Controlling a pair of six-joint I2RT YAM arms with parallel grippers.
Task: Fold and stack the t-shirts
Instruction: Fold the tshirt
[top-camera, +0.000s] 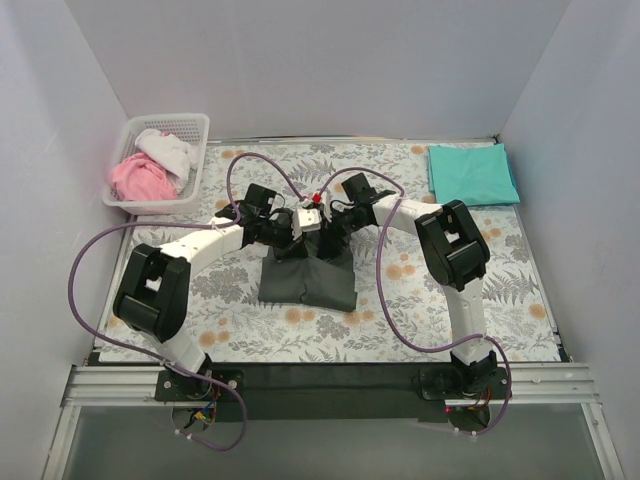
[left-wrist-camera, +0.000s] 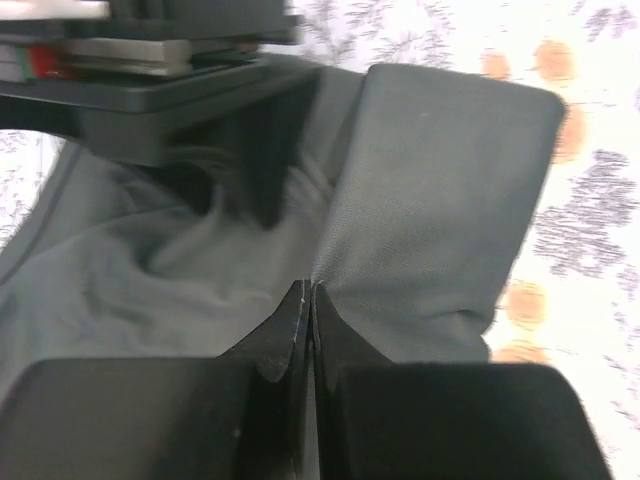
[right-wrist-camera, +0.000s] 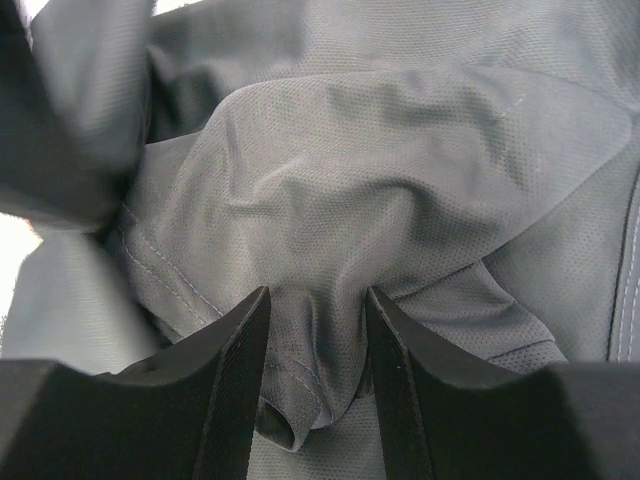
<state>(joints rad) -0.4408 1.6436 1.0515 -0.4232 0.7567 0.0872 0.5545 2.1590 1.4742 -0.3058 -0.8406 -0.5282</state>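
**The left gripper pinches the charcoal t-shirt at mid-table**

A floral sheet (top-camera: 400, 300) covers your table, with plain white walls (top-camera: 320, 60) on three sides. The charcoal t-shirt (top-camera: 308, 282) lies partly folded at the centre. Your left gripper (left-wrist-camera: 308, 295) has its fingers pressed together on a fold of the shirt, and your right gripper (right-wrist-camera: 318, 300) is part open over a bunch of its cloth. The teal t-shirt (top-camera: 472, 173) lies folded in the far right corner. A white basket (top-camera: 198, 152) of pink and white cloths sits at the far left.

I log, as seen from my station: charcoal t-shirt (right-wrist-camera: 400, 150), matt cloth, fine pinhole-mesh weave, stitched seams. Teal t-shirt (top-camera: 472, 173), smooth matt cloth. Table sheet (top-camera: 250, 320), printed floral cloth. Basket (top-camera: 170, 120), white plastic lattice. Right gripper (right-wrist-camera: 317, 292), matt black plastic fingers. Front rail (top-camera: 110, 385), bare metal.
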